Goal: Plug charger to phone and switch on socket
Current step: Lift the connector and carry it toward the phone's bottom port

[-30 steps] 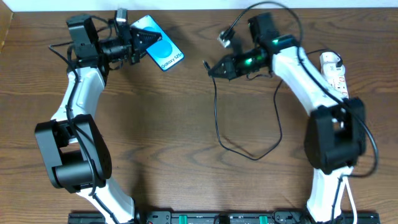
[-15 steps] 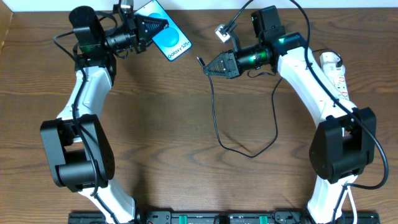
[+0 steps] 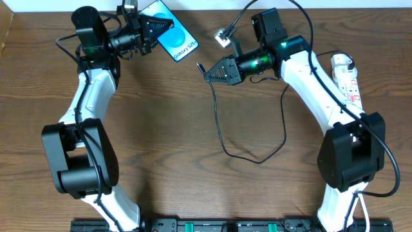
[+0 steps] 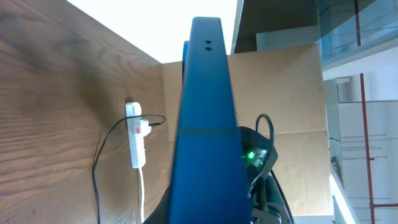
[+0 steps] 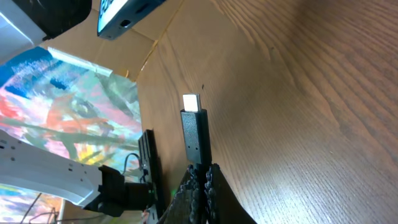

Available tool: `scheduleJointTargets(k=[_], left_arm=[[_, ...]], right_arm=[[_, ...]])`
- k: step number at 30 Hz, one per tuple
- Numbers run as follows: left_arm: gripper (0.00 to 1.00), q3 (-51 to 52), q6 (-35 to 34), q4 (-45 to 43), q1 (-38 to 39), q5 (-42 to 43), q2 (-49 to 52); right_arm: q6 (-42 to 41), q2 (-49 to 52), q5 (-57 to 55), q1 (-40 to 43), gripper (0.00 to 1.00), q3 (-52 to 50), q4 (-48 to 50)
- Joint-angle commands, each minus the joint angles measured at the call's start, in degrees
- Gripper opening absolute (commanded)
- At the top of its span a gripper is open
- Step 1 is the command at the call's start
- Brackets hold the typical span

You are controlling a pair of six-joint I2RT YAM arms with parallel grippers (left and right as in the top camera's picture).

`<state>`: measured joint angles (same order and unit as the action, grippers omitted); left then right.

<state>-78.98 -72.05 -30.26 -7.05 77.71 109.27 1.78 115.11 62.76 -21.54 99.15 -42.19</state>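
Note:
My left gripper (image 3: 158, 29) is shut on the phone (image 3: 176, 40), which has a blue screen and black "Galaxy" text, and holds it raised at the back of the table. In the left wrist view the phone (image 4: 205, 124) fills the middle, seen edge-on. My right gripper (image 3: 209, 73) is shut on the charger cable (image 3: 222, 129) just behind its connector tip (image 5: 193, 102), which points toward the phone's end (image 5: 127, 14). The tip is apart from the phone. The black cable loops over the table. The white socket (image 3: 346, 77) lies at the far right, with the charger's black plug (image 4: 159, 121) beside it.
The wooden table (image 3: 193, 167) carries the slack cable loop in its middle. A small wrist camera is mounted on the right arm. The socket's white cord (image 4: 142, 193) runs toward the front.
My right gripper has moved left with the connector tip, closer to the phone. My left gripper lifted the phone up and right earlier, then held still.

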Motion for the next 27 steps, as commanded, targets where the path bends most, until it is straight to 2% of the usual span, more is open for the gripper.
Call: scheduleJointTargets(k=[1, 27], left_arm=[[0.08, -0.76, -0.22, -0.66, -0.20, 1.95, -1.05], [0.08, -0.74, 0.20, -0.22, 0.28, 2.97, -1.05]], right_arm=[[1.97, -3.21, -2.69, -2.23, 0.01, 0.17, 0.02], [2.29, -5.42, -8.85, -3.21, 0.01, 0.17, 1.99]])
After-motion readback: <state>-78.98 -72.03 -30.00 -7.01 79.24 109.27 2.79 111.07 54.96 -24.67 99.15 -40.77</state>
